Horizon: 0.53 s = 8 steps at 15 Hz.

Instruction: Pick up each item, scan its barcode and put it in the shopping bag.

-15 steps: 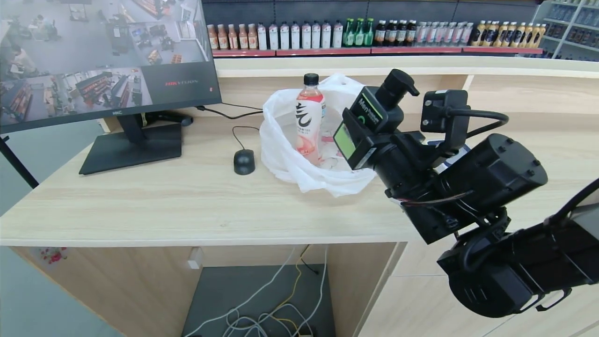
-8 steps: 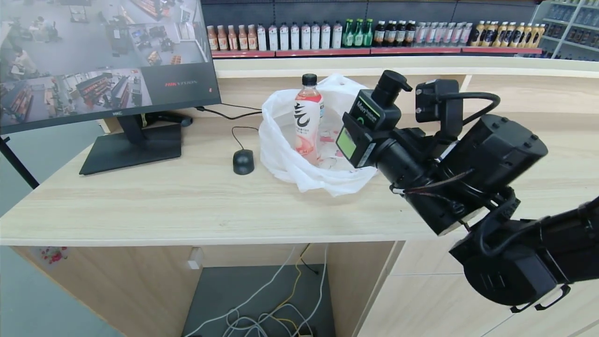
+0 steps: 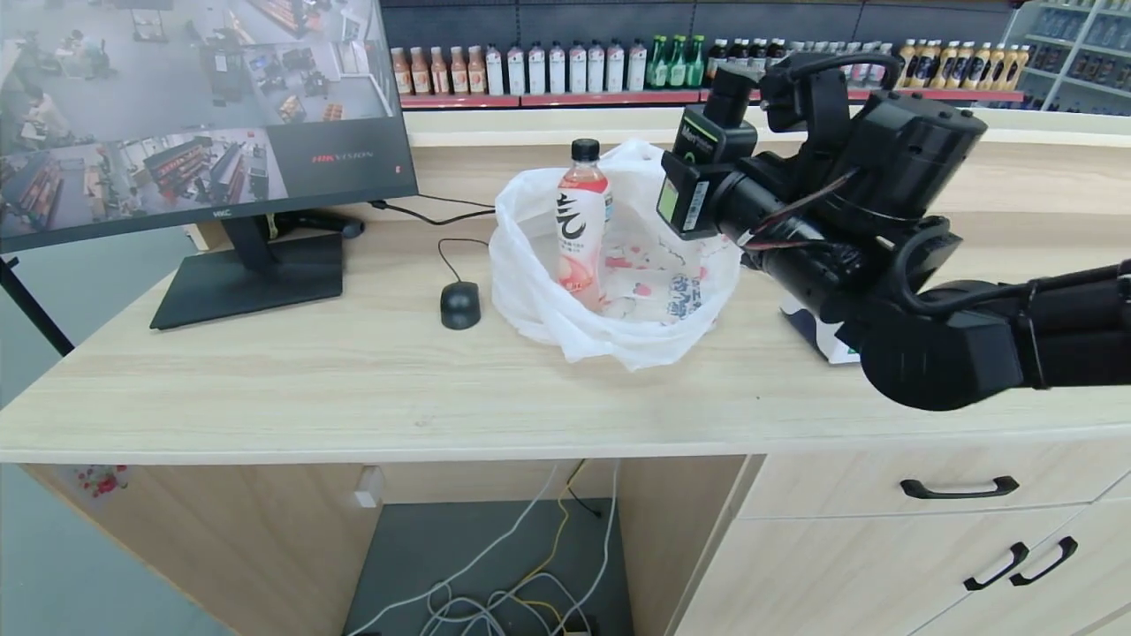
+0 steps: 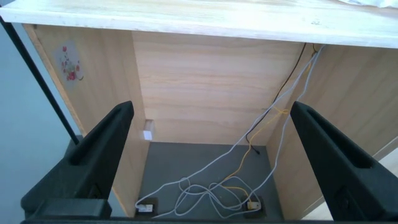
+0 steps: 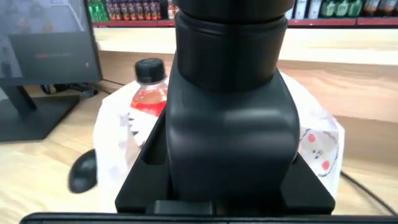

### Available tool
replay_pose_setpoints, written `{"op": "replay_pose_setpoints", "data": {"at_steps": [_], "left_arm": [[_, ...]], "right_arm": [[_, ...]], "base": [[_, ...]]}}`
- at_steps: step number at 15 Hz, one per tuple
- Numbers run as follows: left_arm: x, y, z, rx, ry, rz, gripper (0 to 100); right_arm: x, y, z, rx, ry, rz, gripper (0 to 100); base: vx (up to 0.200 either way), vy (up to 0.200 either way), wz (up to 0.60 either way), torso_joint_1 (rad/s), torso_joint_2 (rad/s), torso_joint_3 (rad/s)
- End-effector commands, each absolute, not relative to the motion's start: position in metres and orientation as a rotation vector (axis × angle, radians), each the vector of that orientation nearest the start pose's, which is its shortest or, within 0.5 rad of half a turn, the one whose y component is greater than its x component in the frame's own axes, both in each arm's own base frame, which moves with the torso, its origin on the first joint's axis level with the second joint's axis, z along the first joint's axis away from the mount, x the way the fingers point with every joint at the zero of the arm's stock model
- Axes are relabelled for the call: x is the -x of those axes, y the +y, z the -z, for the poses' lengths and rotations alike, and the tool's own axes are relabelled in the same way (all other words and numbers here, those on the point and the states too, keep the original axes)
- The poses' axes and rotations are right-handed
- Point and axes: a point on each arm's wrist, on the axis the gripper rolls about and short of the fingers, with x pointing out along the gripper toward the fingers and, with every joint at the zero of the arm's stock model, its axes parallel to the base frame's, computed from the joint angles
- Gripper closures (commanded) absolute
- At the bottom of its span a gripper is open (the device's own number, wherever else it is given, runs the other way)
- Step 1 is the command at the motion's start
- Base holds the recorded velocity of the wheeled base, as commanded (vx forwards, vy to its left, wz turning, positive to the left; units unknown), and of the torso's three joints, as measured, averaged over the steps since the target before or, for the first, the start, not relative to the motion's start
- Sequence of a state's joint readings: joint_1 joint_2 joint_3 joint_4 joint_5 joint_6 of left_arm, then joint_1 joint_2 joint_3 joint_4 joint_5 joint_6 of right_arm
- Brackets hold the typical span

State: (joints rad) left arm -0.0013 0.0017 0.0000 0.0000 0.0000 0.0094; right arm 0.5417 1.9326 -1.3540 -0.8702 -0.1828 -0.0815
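My right gripper (image 3: pixel 723 193) is shut on a black pump bottle (image 3: pixel 698 150) with a green label and holds it tilted above the right rim of the white shopping bag (image 3: pixel 539 300). A pink drink bottle (image 3: pixel 583 225) stands upright inside the bag. In the right wrist view the black pump bottle (image 5: pixel 230 124) is close up, with the bag (image 5: pixel 320 146) and the pink bottle (image 5: pixel 148 93) behind it. My left gripper (image 4: pixel 211 162) hangs open in front of the counter edge, facing the cable space underneath.
A monitor (image 3: pixel 194 106) on a black stand and a black mouse (image 3: pixel 460 305) sit left of the bag. A white and blue box (image 3: pixel 817 334) lies on the counter (image 3: pixel 353 389) behind my right arm. Drink shelves line the back wall.
My right arm has swung back over the counter, carrying the pump bottle to above the bag's right rim. The box behind the arm has come into sight.
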Motion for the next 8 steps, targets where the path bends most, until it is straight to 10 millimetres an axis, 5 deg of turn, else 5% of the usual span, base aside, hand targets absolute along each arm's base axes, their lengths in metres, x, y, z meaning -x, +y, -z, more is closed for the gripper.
{"op": "replay_pose_setpoints", "data": {"at_steps": [1,8], "left_arm": [[0.023,0.0,-0.076,-0.009,0.002,0.002,0],[0.023,0.0,-0.076,-0.009,0.002,0.002,0]], "right_arm": [[-0.368,0.206,-0.268,0.035,-0.271,-0.33,100],[-0.396,0.214,-0.242,0.162,-0.251,-0.338,100]], "base": [[0.0,0.0,0.0,0.0,0.0,0.0],[0.0,0.0,0.0,0.0,0.0,0.0]]}}
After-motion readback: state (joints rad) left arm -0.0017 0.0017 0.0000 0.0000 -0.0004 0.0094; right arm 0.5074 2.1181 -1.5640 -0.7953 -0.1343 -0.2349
